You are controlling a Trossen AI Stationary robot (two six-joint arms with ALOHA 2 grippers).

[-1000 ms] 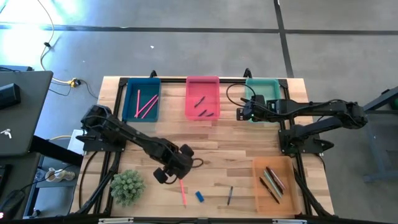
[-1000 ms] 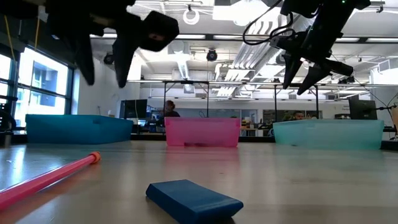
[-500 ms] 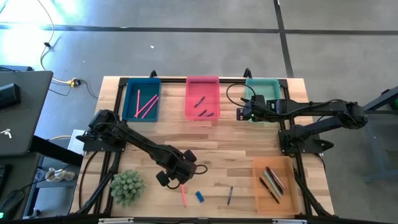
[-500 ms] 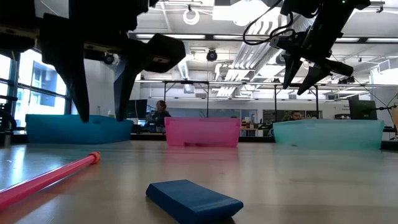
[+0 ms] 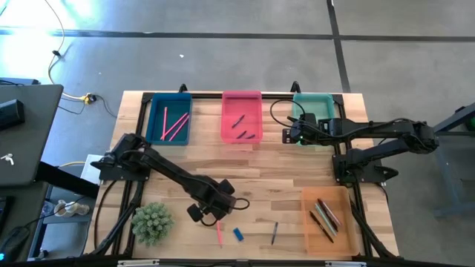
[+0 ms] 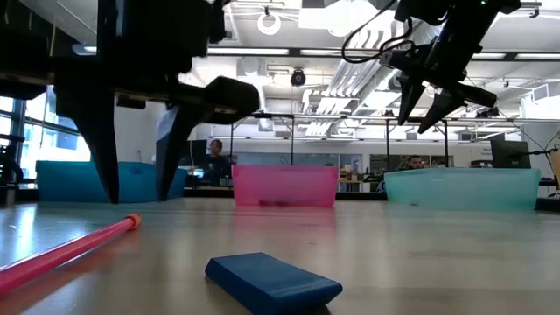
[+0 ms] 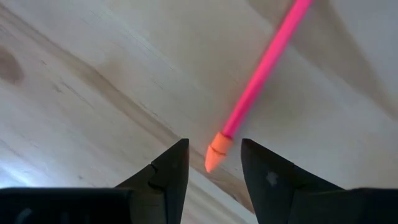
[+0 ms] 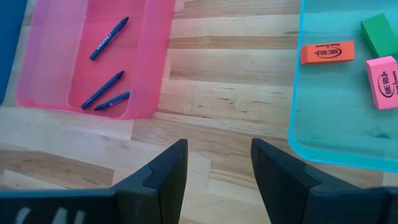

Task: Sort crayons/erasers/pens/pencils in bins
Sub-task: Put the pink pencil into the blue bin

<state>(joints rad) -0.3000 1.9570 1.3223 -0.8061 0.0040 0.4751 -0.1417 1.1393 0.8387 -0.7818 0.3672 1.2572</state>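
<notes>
A pink pencil [image 5: 219, 233] lies flat on the table near its near edge, its orange end [image 7: 216, 155] pointing toward the far side. Beside it lie a blue eraser [image 5: 238, 234] and a dark pen [image 5: 274, 233]. My left gripper [image 7: 213, 163] is open and low over the table, its fingers standing on either side of the pencil's orange end without touching it. In the low view, that gripper [image 6: 142, 175] looms above the pencil [image 6: 61, 254]. My right gripper [image 5: 289, 135] is open and hovers high between the pink bin [image 5: 242, 117] and the teal bin [image 5: 315, 111].
The dark blue bin [image 5: 169, 121] holds pink sticks. The pink bin holds blue crayons [image 8: 106, 87]. The teal bin [image 8: 336, 118] holds an orange-red, a green and a pink eraser. The orange bin [image 5: 325, 215] holds several sticks. A small green plant [image 5: 152, 222] stands left of the left gripper.
My left gripper has moved toward the table's near edge and come down, until its open fingers stand around the pink pencil's orange end. The pencil, the eraser and the pen have stayed where they were.
</notes>
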